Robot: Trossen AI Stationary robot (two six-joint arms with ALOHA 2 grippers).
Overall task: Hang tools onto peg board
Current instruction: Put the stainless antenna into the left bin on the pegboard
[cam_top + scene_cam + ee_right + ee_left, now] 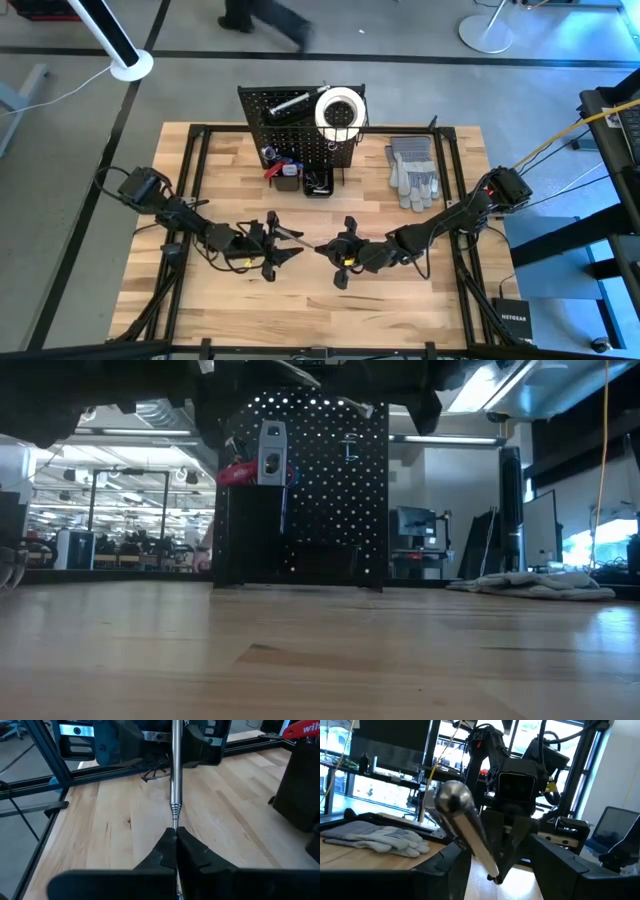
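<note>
High view gives us the peg board (300, 130) at the table's (200, 290) far edge; over the middle of the table the right gripper (175, 836) pinches the silver metal tool (175, 770), left gripper (283, 243) spread around its hidden far end.

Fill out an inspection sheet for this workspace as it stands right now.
Surface: wooden table, mostly bare.
Job's things: peg board upright at the table's far edge; white tape roll on it; red-handled tool at its bottom; silver metal tool in mid-air between the two grippers.
Clutter: grey work gloves, to the right of the peg board.
Grippers: right gripper shut on the silver metal tool's thin end; left gripper at its other end, jaws apart.
Cables: yellow cable by the right arm.
Surroundings: person walking beyond the table.
</note>
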